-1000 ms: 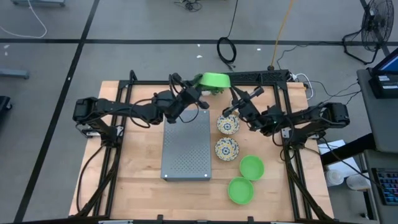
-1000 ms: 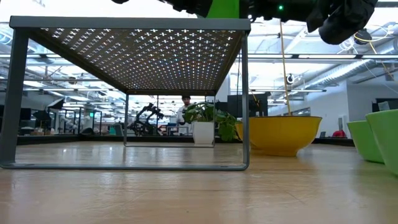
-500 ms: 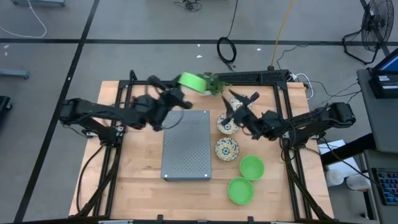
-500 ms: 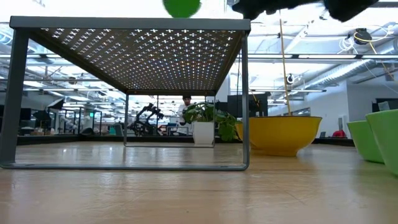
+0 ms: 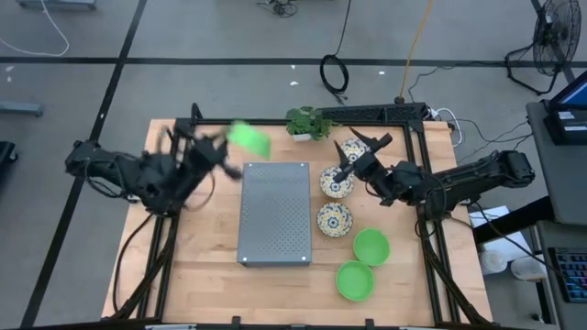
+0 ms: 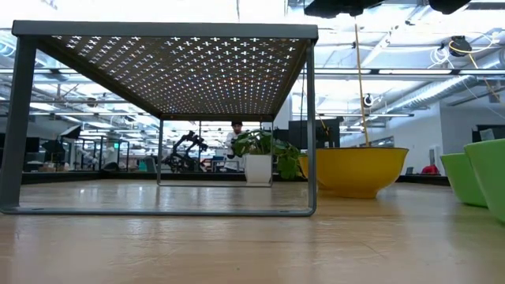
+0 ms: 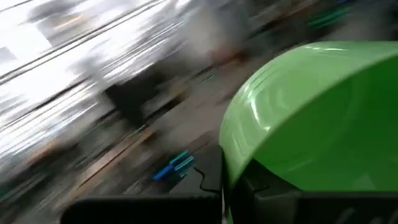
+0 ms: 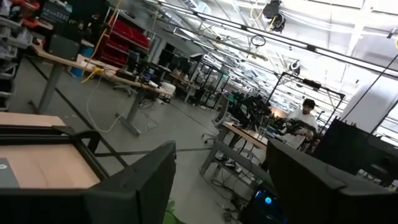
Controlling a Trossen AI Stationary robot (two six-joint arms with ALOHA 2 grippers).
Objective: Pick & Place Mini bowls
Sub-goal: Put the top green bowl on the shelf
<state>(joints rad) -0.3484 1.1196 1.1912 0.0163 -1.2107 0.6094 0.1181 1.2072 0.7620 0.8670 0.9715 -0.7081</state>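
My left gripper hangs over the table's far left part, shut on a bright green mini bowl, which fills the left wrist view. My right gripper stands open above the far patterned mini bowl, with nothing between its fingers. Two more patterned mini bowls and two green mini bowls rest on their bases on the table, right of the grey tray. My left gripper has the green bowl by the part of its wall nearest the fingers. The fingers come at it about level from the table's left side. Blur hides the kind of hold. The bowl is lifted clear of the table and tilted.
The perforated grey tray stands on legs in the table's middle. A small potted plant sits at the far edge. Bare wood lies left of the tray and along the near edge. Black frame rails run along both sides.
My left gripper has carried the green bowl from beside the plant toward the table's left edge, rising a little, with the bowl still clear of the table. My right gripper has let go of that bowl and stayed over the patterned bowls, tipping upward.
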